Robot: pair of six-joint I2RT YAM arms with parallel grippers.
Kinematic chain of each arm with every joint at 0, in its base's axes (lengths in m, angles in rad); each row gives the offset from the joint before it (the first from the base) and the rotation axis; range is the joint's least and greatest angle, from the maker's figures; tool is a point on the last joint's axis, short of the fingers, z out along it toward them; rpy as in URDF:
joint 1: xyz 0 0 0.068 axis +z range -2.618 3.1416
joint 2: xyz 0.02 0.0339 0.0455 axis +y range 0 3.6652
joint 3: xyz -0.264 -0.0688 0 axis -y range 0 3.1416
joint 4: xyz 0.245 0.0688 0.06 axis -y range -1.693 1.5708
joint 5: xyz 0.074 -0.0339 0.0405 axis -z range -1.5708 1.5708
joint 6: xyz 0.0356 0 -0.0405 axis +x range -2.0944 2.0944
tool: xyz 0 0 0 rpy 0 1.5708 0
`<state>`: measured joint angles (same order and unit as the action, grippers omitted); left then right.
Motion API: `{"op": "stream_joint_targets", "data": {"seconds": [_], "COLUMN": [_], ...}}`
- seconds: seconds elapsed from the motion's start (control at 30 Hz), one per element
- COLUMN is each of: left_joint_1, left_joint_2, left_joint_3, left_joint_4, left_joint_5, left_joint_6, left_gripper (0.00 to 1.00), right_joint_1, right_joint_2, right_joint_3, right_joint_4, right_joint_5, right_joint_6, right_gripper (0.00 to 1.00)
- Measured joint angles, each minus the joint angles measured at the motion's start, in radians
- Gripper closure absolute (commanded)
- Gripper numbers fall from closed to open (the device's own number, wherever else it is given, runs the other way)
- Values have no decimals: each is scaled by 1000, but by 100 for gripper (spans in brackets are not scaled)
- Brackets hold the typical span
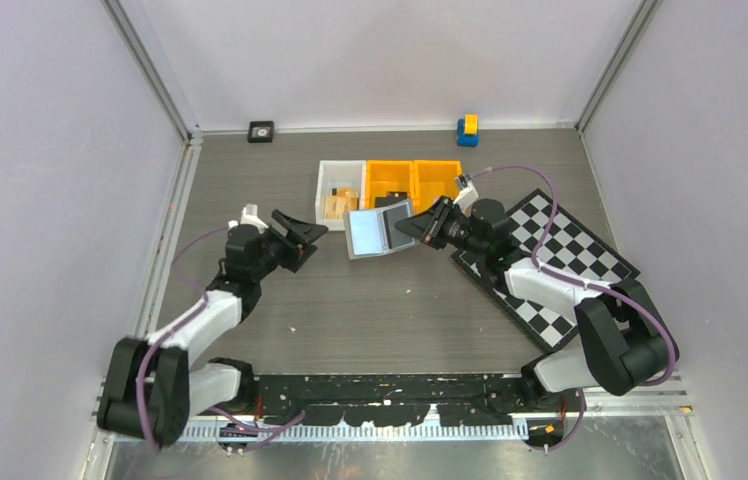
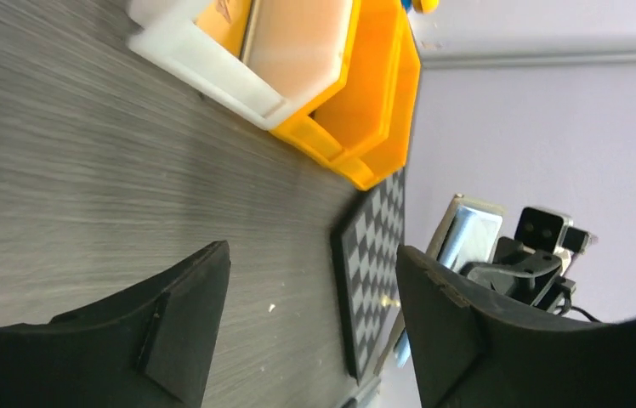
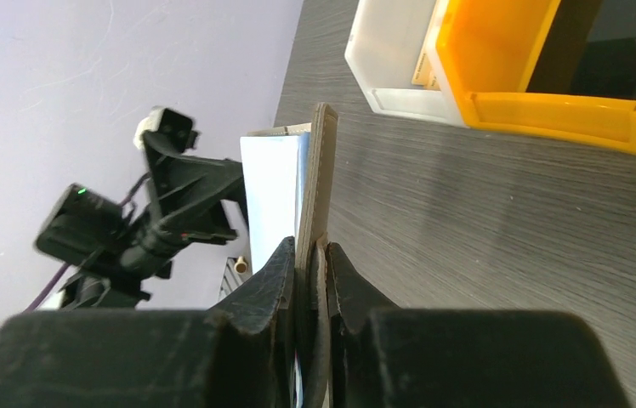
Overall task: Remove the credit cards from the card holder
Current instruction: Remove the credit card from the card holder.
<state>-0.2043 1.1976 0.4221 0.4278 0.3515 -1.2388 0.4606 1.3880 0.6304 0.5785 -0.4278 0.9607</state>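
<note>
The right gripper (image 1: 415,228) reaches leftward, pinching one edge of the open card holder (image 1: 378,232) in front of the bins. The left gripper (image 1: 305,232) hangs spread and empty just left of it, above the desk (image 1: 370,310). The white bin (image 1: 322,190) holds tan pieces, and the orange bin (image 1: 390,166) beside it holds something dark.

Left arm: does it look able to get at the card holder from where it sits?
Probably yes. The left gripper stands open near the card holder, with nothing between them. The right gripper pinches the holder's opposite edge, so the near edge and pale inner face look unobstructed.
</note>
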Motion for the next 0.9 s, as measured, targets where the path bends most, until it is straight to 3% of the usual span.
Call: {"op": "stream_joint_targets", "data": {"seconds": [0.1, 0.27, 0.6, 0.9], "left_joint_1": [-1, -66, -238, -255], "left_joint_2": [-166, -273, -105, 68], "left_joint_3": [-3, 3, 71, 156], "left_joint_4": [-124, -62, 54, 81], "left_joint_5": [-82, -45, 111, 201], "left_joint_6": [69, 193, 308, 274], "left_gripper": [33, 41, 45, 54], "right_joint_1": [0, 0, 14, 72], "right_joint_2": [0, 20, 40, 47], "right_joint_3": [2, 14, 23, 28], "right_joint_4": [-22, -35, -31, 47], "right_joint_5": [8, 10, -6, -50], "right_joint_6": [-13, -16, -21, -34], "right_gripper": [95, 95, 95, 95]}}
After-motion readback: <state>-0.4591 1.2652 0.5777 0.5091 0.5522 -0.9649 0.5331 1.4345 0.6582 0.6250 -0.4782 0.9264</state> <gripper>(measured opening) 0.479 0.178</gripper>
